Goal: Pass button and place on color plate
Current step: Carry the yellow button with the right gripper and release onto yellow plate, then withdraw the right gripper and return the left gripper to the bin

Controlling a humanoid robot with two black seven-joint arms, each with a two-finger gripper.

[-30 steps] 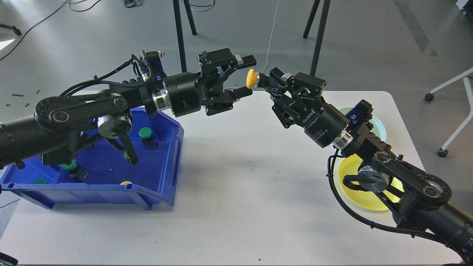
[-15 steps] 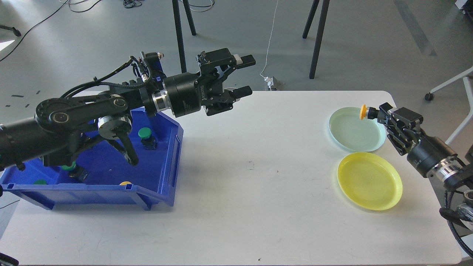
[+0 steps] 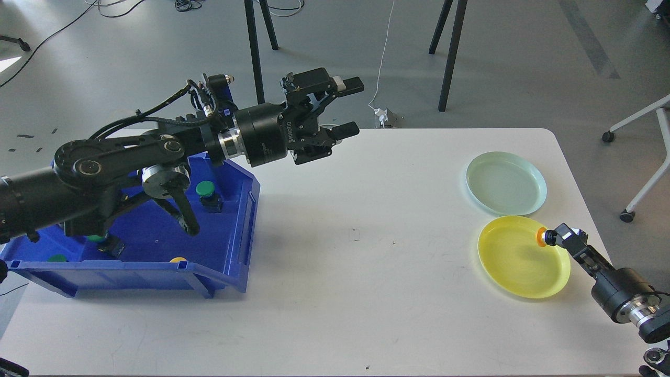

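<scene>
My right gripper (image 3: 552, 237) is shut on a yellow-orange button (image 3: 540, 236) and holds it over the right rim of the yellow plate (image 3: 515, 262) at the table's right. A pale green plate (image 3: 505, 183) lies just behind the yellow one. My left gripper (image 3: 349, 107) is open and empty, held in the air above the table's back edge, right of the blue bin (image 3: 230, 262). The bin holds green buttons (image 3: 206, 187) and a yellow one (image 3: 179, 259).
The white table (image 3: 340, 272) carries the bin at the left and both plates at the right. Black stand legs (image 3: 450, 52) rise from the floor behind the table. A white chair frame (image 3: 644, 157) stands off the right edge.
My right gripper took the yellow button from the handover point at the table's back middle, swung right past the green plate, and now holds it over the yellow plate. The left arm stayed almost still.
</scene>
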